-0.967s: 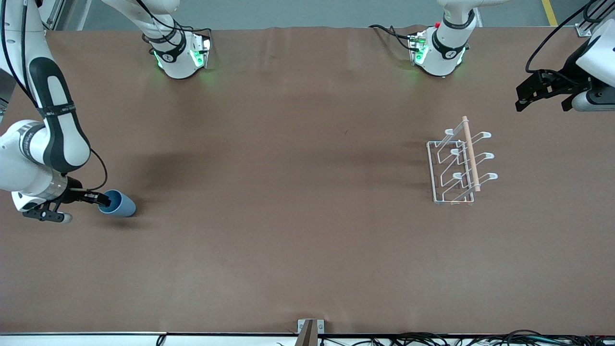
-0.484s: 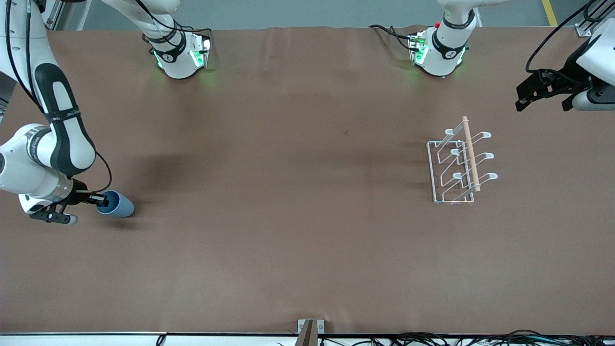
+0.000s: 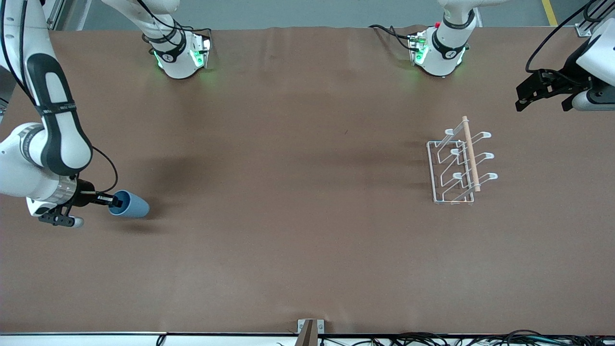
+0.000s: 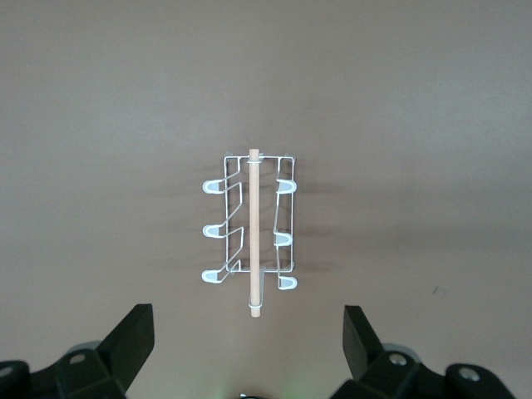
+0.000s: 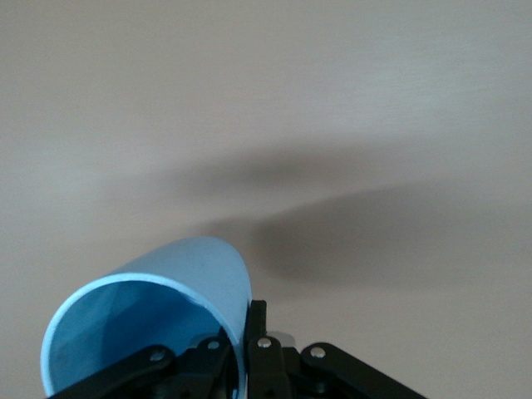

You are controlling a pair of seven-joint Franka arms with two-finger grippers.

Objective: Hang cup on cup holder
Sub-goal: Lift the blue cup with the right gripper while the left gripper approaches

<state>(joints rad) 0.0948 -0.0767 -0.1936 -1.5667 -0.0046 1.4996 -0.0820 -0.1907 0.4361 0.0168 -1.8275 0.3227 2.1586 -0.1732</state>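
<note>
The light blue cup (image 3: 129, 204) is upright, held by its rim near the right arm's end of the table, its open mouth toward the wrist. My right gripper (image 3: 114, 200) is shut on the cup's rim, one finger inside and one outside; the right wrist view shows the cup (image 5: 158, 312) pinched at the wall by the gripper (image 5: 248, 342). The white wire cup holder (image 3: 459, 166) with its wooden rod stands toward the left arm's end. My left gripper (image 3: 540, 91) is open and empty, up in the air and waiting. The left wrist view shows the holder (image 4: 251, 241) below the open gripper (image 4: 249, 341).
The two arm bases (image 3: 180, 53) (image 3: 439, 50) stand along the table edge farthest from the front camera. A small bracket (image 3: 310, 329) sits at the edge nearest to it. Brown table cover lies between the cup and the holder.
My right gripper has shifted with the cup a little toward the middle of the table. The left arm and the holder have not moved.
</note>
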